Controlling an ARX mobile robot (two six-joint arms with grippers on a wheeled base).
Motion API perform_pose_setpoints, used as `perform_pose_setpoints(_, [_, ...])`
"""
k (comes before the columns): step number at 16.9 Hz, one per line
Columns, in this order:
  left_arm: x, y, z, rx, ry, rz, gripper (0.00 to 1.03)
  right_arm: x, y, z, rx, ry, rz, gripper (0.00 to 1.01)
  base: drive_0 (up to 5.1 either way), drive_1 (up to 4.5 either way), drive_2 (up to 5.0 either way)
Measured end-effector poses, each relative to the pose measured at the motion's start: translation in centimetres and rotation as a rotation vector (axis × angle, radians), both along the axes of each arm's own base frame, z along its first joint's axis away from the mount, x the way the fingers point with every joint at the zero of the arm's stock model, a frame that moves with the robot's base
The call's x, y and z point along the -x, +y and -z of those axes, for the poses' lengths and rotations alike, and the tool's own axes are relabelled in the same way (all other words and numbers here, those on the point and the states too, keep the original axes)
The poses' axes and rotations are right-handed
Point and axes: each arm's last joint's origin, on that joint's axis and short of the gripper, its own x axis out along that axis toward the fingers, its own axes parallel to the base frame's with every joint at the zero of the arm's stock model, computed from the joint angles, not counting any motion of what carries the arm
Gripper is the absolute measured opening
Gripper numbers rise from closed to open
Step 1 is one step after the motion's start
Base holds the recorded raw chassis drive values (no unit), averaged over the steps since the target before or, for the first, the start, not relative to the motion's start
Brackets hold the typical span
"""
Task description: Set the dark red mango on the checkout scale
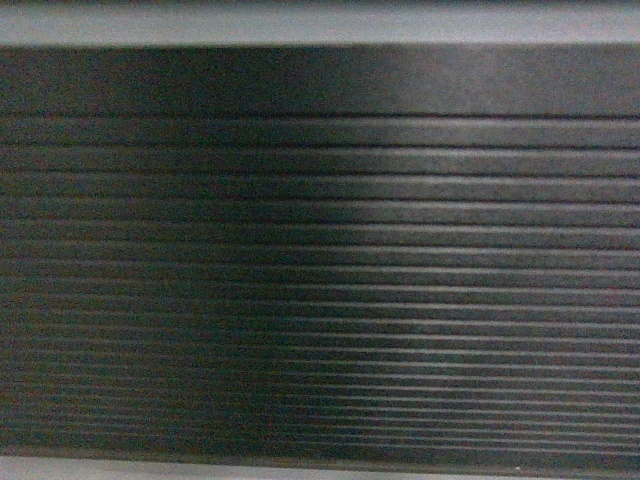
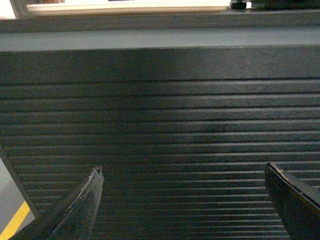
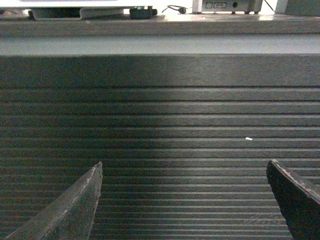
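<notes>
The checkout's black ribbed front panel (image 1: 320,260) fills the head view, close up, with a grey strip of its top edge (image 1: 320,25) above. In the left wrist view my left gripper (image 2: 184,167) is open, its fingers (image 2: 85,205) wide apart with only the ribbed panel (image 2: 165,125) between them. My right gripper (image 3: 185,163) is open and empty too, and faces the same panel (image 3: 165,120). The dark red mango is out of view. The scale cannot be made out. Neither gripper shows in the head view.
Above the counter edge in the right wrist view lie slivers of a pale flat object (image 3: 75,12), a small black item (image 3: 141,12) and a white box with ports (image 3: 225,5). The left wrist view shows a beige strip (image 2: 125,7) on top and floor with a yellow line (image 2: 15,222).
</notes>
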Motion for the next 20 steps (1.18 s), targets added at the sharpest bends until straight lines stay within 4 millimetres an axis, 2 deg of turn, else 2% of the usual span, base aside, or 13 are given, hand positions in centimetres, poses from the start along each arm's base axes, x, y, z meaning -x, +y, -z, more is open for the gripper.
perform_pose_setpoints(20, [0.0, 0.0, -0.04, 0.0, -0.003, 0.0, 0.98, 0.0, 0.0, 0.01, 0.0, 0.001, 0.0, 0.98, 0.0, 0.0, 0.0])
